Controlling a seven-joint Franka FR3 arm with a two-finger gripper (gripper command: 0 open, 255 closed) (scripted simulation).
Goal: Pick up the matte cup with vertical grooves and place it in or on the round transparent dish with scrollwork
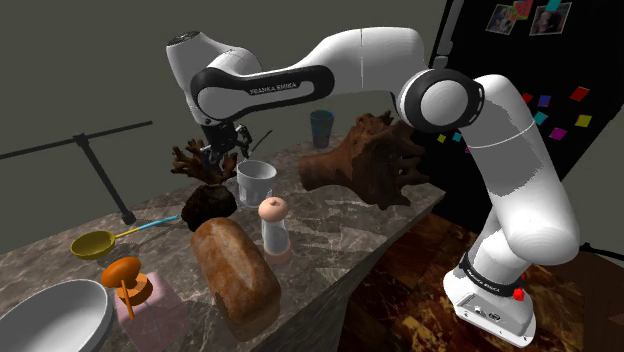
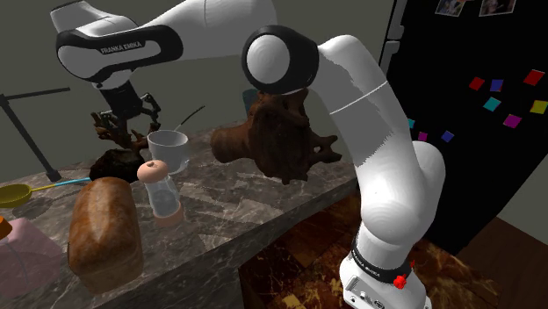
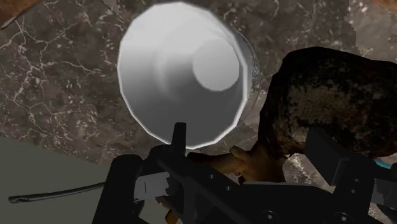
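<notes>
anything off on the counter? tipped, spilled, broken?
Nothing stands out. The cup stands upright on the transparent dish, the grinder beside it is upright too, the loaf lies flat, and nothing looks spilled or broken.

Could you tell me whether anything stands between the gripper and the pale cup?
Nothing visible does. The gripper hangs just above the rim of the pale cup, whose open mouth lies straight ahead of it. A dark branched ornament crowds close beside them.
</notes>
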